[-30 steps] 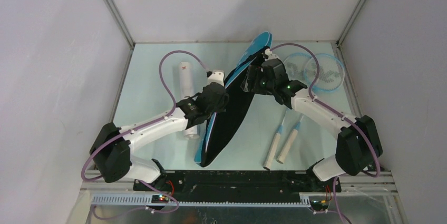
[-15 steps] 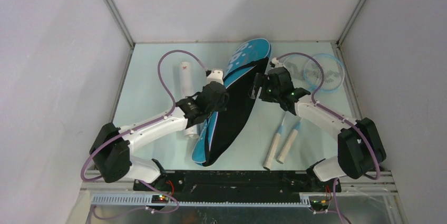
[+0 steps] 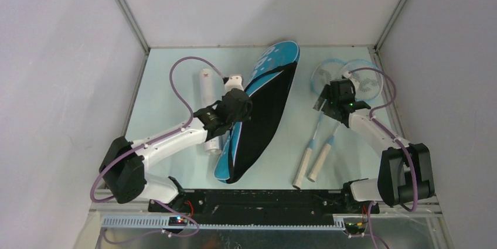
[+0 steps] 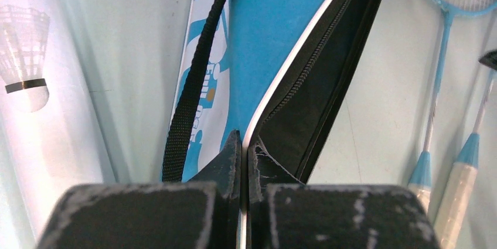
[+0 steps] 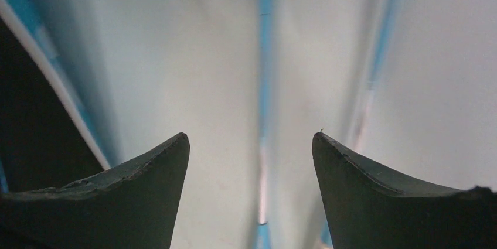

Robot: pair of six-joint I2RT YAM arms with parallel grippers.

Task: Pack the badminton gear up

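Right gripper (image 5: 252, 137) now above racket shaft (image 5: 265, 55)

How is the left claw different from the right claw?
The left claw is squeezed shut, while the right claw is wide open. The left claw pinches the white-trimmed edge of the blue bag; the right claw holds nothing and hovers above a racket shaft. Both have dark, pointed fingers.

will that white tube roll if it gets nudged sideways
Probably: the tube is round and lies on its side on the flat table, so a sideways nudge would likely roll it. It seems light too: a shuttlecock is printed on it.
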